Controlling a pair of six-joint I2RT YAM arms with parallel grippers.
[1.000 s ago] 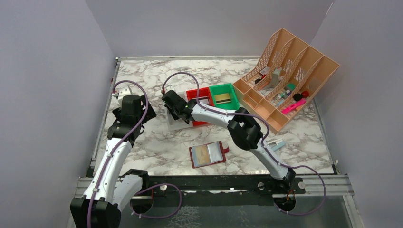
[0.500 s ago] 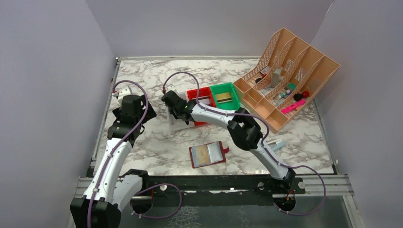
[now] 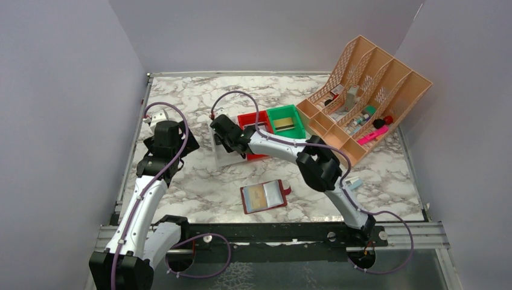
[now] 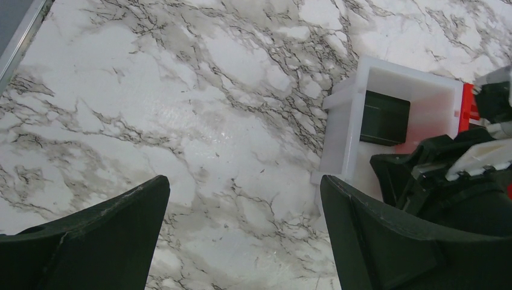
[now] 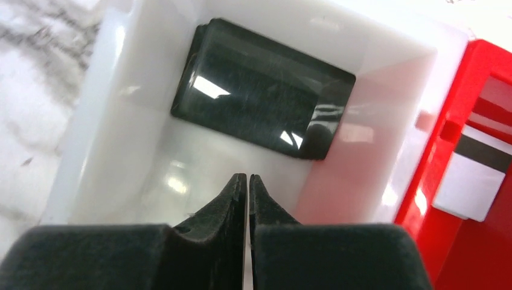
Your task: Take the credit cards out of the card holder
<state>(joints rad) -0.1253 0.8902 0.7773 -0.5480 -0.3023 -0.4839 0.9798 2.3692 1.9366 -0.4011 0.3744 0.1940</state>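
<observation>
The card holder (image 3: 264, 196) lies open on the marble near the front, dark-red with a light-blue pocketed face and a tan card showing in its left pocket. My right gripper (image 5: 248, 179) is shut and empty, its tips just above the floor of a white bin (image 5: 151, 175). A black card (image 5: 262, 115) lies at the far end of that bin. A grey card with a black stripe (image 5: 474, 175) lies in the red bin (image 5: 483, 241). A gold card (image 3: 285, 124) lies in the green bin (image 3: 294, 112). My left gripper (image 4: 241, 205) is open over bare marble left of the white bin (image 4: 341, 133).
A peach slotted organizer (image 3: 362, 96) with small items stands at the back right. A small light-blue item (image 3: 354, 183) lies by the right arm. Grey walls close in the left, back and right sides. The right arm (image 3: 314, 163) spans the table's middle.
My right gripper has shifted slightly to the right over the white bin and its elbow has swung right. The left arm has not moved.
</observation>
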